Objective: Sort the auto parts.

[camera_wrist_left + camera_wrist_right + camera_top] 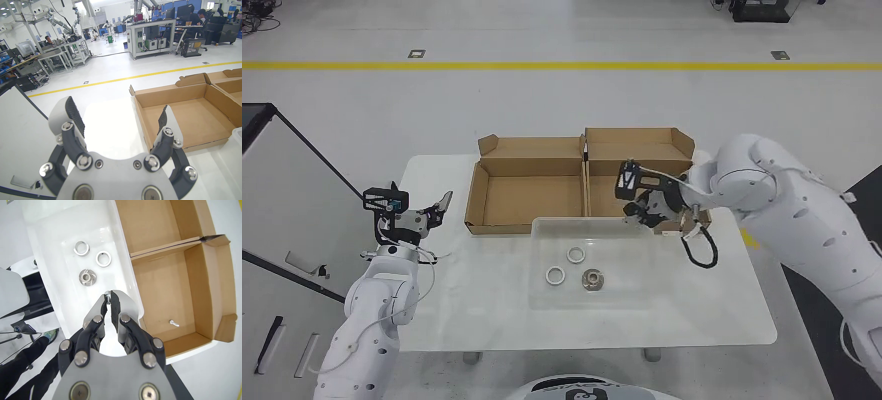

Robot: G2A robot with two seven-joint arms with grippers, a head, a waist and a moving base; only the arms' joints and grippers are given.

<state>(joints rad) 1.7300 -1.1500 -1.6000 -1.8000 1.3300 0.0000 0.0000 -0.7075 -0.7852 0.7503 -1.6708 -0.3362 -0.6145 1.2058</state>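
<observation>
Sorting is judged barely begun: 1 bolt (174, 323) lies in the right box (206, 279), a second bolt (108, 297) is clamped by the right gripper (108, 299) at the tray's (118, 232) 1 o'clock rim, and 2 rings (81, 248) (103, 258) and 1 hub (87, 277) are left inside. The left gripper's (121, 117) jaws are spread.

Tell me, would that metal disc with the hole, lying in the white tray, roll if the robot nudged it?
Probably not: the disc lies flat on its broad face, so it should slide rather than roll. It looks like solid machined metal, likely stiff and heavy for its size. The glossy tray may let it skid easily.
</observation>
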